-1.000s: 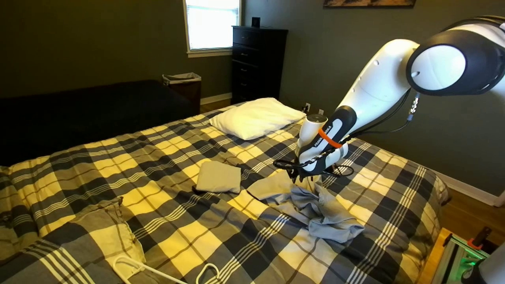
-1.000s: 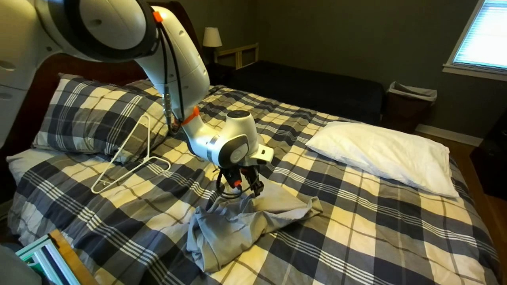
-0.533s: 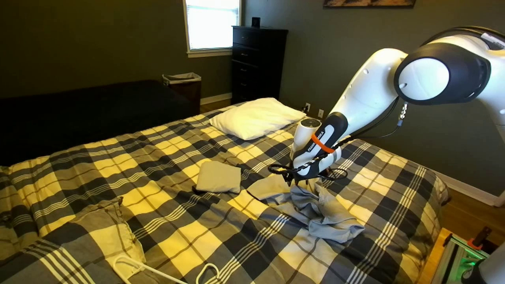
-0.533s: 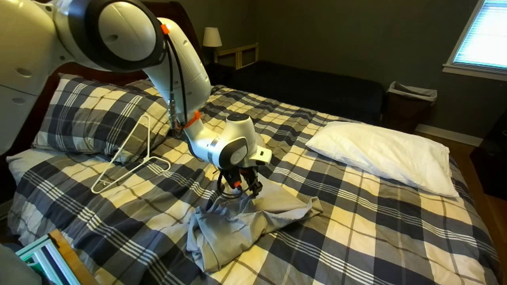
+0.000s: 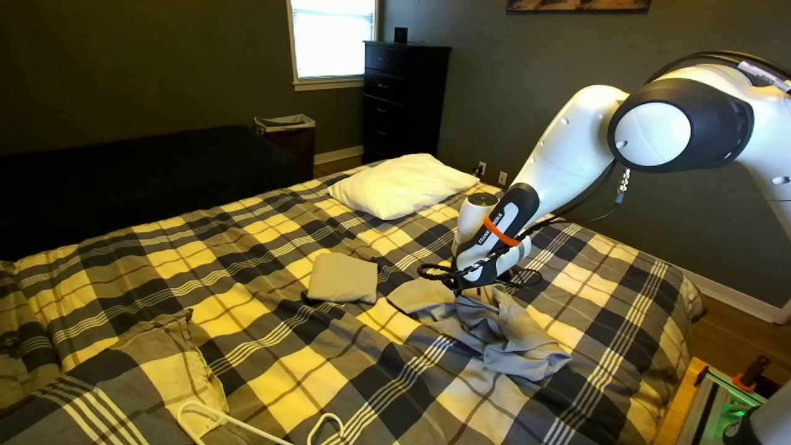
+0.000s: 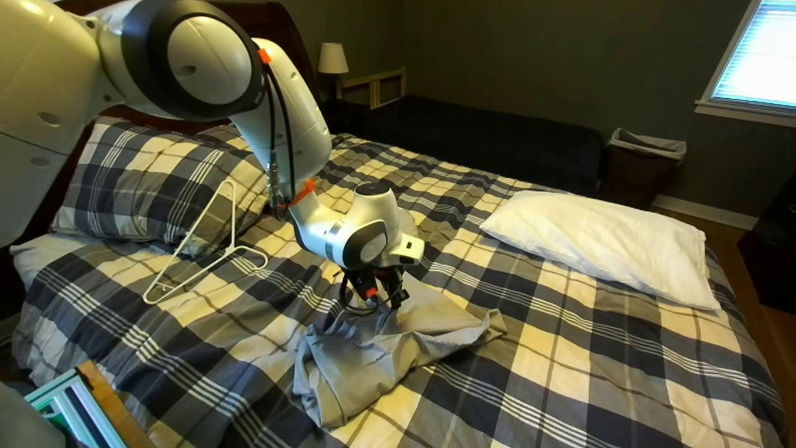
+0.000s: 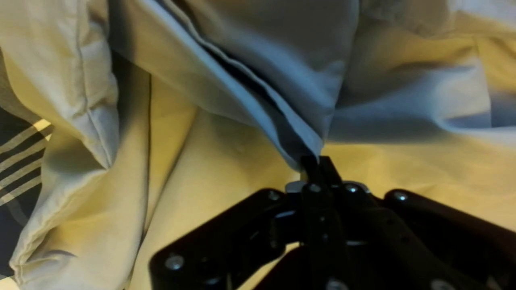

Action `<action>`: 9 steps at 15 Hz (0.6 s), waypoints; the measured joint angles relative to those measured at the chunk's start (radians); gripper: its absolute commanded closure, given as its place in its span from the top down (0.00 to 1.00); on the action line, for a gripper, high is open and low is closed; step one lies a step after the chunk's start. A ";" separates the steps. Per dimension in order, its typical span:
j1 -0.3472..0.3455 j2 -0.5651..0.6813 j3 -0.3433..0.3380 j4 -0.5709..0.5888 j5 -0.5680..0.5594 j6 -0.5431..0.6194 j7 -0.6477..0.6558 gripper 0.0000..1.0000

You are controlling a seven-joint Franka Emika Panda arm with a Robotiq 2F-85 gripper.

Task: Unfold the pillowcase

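Downward, fingers (image 7: 316, 201) pinch the pillowcase (image 6: 388, 353)

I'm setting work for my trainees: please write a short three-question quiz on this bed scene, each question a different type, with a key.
1. True or false: The plain gray cloth pillowcase at the black two-fingered tool lies smooth and flat.
2. Multiple choice: In the wrist view, the tool is (a) spread wide open, (b) closed on pillowcase cloth, (c) out of sight.
3. Short answer: In an exterior view, what triangular item shows partly in front of the dark gray and cream plaid fabric pillow?

Key: 1. False; it lies bunched in folds. 2. b. 3. A white plastic clothes hanger.
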 measured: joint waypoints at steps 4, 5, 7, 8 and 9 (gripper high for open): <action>0.010 -0.015 -0.001 -0.019 0.001 0.000 -0.002 0.01; 0.015 -0.037 0.003 -0.047 0.001 0.000 -0.018 0.01; 0.014 -0.115 0.037 -0.143 0.000 0.000 -0.095 0.01; 0.008 -0.164 0.065 -0.202 0.000 0.000 -0.139 0.01; 0.001 -0.210 0.096 -0.261 0.000 -0.001 -0.178 0.01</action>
